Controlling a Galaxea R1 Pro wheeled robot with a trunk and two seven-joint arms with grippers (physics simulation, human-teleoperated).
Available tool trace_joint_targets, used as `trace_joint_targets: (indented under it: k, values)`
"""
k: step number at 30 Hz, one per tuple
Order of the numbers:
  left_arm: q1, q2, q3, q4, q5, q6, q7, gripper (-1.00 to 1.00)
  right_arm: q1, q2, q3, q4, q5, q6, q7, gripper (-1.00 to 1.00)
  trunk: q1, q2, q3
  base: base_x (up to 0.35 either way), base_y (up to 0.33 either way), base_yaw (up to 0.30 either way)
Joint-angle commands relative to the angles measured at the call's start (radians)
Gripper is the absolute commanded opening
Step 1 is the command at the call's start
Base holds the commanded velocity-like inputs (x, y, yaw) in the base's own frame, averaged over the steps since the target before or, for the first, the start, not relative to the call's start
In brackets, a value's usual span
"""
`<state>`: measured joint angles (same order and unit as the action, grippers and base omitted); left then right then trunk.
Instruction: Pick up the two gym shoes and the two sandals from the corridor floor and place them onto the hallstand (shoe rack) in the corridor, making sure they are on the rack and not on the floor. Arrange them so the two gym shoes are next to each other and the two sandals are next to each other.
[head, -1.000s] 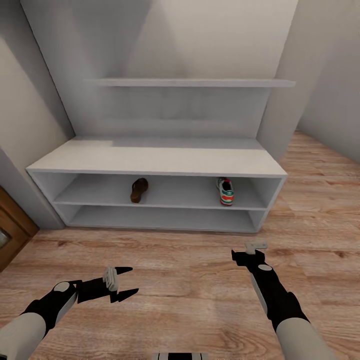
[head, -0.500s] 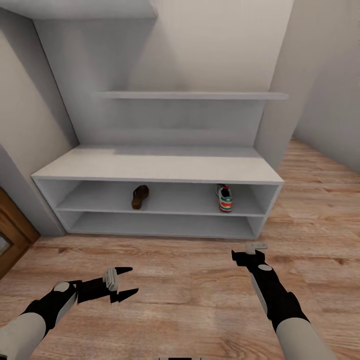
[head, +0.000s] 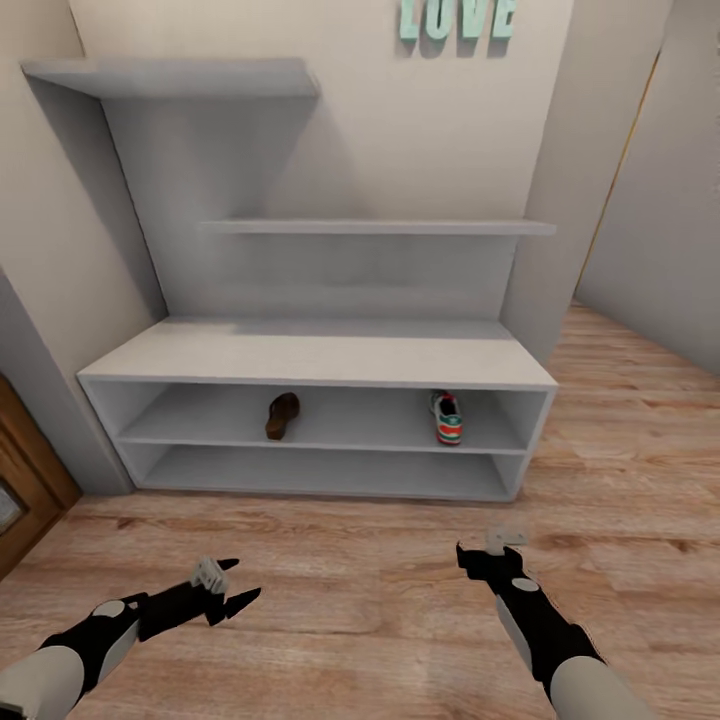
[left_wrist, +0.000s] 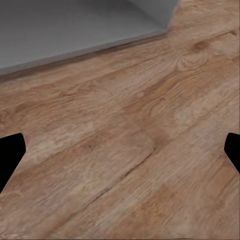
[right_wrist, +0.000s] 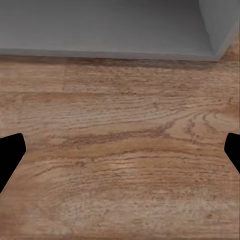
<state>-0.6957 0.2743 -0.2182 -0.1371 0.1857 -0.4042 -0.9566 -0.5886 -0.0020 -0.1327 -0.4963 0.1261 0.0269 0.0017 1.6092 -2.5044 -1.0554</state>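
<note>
On hallstand (head: 320, 358) upper shelf: sandal (head: 282, 415), gym shoe (head: 447, 418) well apart | both jaws apart, empty, over floor (head: 380, 610)

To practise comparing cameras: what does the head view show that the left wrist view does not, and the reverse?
Head view alone: a sandal and a gym shoe apart on the hallstand's upper open shelf, teal wall letters, both open grippers, left and right. Left wrist view alone: close floor grain. Shared: the corridor floor and hallstand base.
</note>
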Motion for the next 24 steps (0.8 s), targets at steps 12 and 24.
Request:
trace_joint_targets:
  k: [12,24]
  values:
    - [-0.001,-0.004,0.012,0.079,0.144,-0.005,0.084,1.00,0.000,-0.001,-0.004,0.247,-0.012,-0.126,0.001,1.00,-0.006,0.002,0.047,0.000,0.000,0.000]
    - [-0.001,-0.060,0.011,0.114,0.165,-0.007,0.289,1.00,0.000,-0.003,-0.004,0.334,-0.014,-0.272,0.000,1.00,-0.025,0.032,0.091,0.000,0.000,-0.159]
